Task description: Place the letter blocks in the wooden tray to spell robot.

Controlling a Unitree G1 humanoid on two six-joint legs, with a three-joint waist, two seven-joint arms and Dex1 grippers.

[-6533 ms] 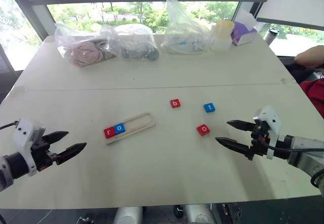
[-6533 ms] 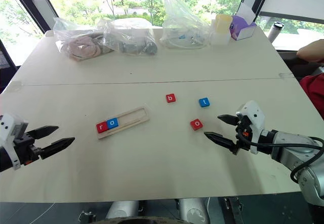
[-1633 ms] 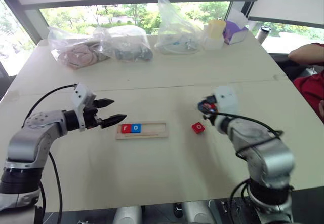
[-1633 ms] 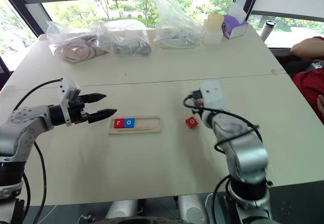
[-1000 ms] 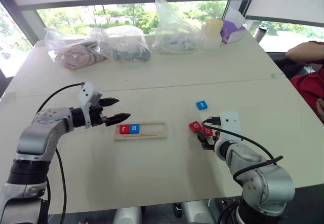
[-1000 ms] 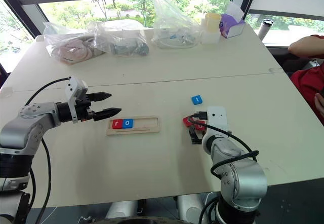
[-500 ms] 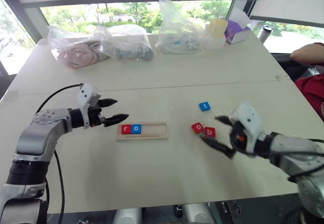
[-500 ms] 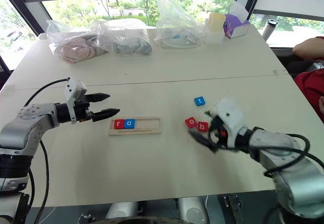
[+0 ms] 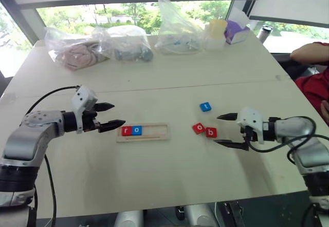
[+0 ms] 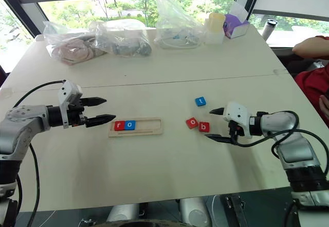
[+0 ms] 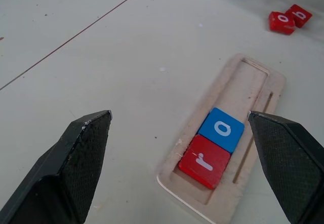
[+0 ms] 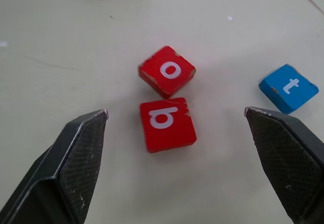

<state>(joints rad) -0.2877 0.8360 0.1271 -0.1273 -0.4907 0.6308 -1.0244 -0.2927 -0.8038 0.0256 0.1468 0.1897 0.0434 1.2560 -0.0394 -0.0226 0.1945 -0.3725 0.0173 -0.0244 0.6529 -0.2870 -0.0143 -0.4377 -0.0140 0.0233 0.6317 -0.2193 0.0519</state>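
Wooden tray (image 9: 143,132) flanked by left gripper (image 9: 111,116) and right gripper (image 9: 226,130), both wide open, empty.

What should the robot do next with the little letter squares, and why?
Probably lower the open right gripper onto the red square b block and pinch it. The long pale wooden tray already holds the red r block and blue o block, so b comes next, and it lies on the table just ahead of that gripper, touching the red o block.
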